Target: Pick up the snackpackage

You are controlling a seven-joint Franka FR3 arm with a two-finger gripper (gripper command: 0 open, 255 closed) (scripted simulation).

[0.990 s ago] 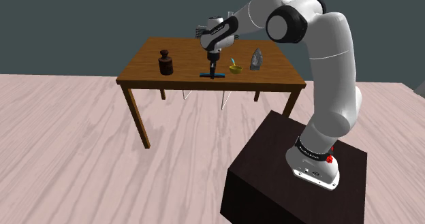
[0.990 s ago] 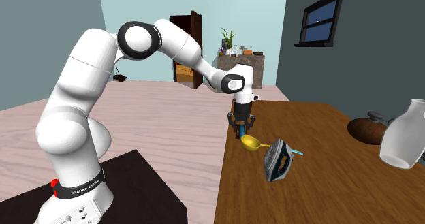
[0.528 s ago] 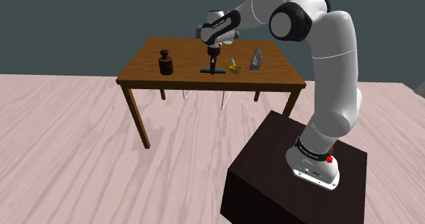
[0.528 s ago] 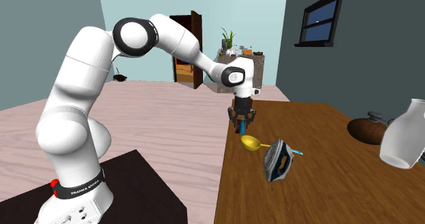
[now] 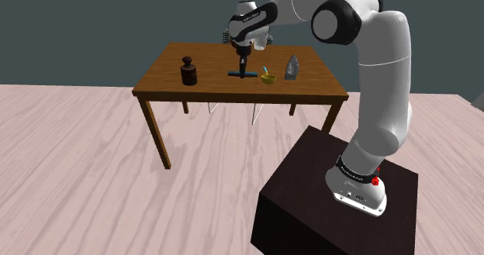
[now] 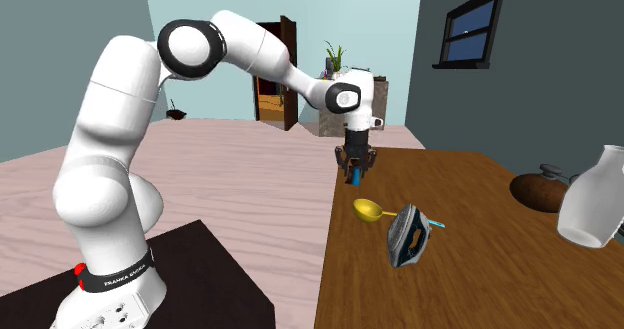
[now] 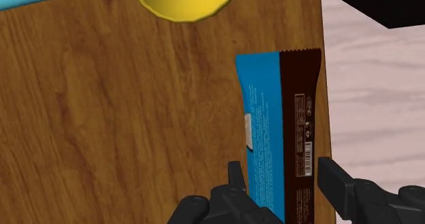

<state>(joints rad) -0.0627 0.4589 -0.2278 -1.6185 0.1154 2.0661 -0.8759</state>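
The snack package (image 7: 279,120) is a long flat bar wrapper, blue on one side and dark brown on the other. My gripper (image 7: 282,171) is shut around the middle of it, one black finger on each long edge. In the shoulder view the gripper (image 5: 243,60) points straight down and the snack package (image 5: 243,73) hangs level just above the wooden table (image 5: 163,79). In the second exterior view the package (image 6: 352,174) shows as a blue strip under the gripper (image 6: 354,163), near the table's edge.
A yellow spoon with a blue handle (image 5: 267,78) lies just beside the package, with a clothes iron (image 5: 292,67) beyond it. A dark weight-shaped object (image 5: 188,71) stands toward the shoulder view's left. A white jug (image 6: 592,209) and a dark round object (image 6: 540,189) sit at the far side.
The gripper has risen from the tabletop with the snack package clasped in it; the package has left the table and hangs higher than a second ago.
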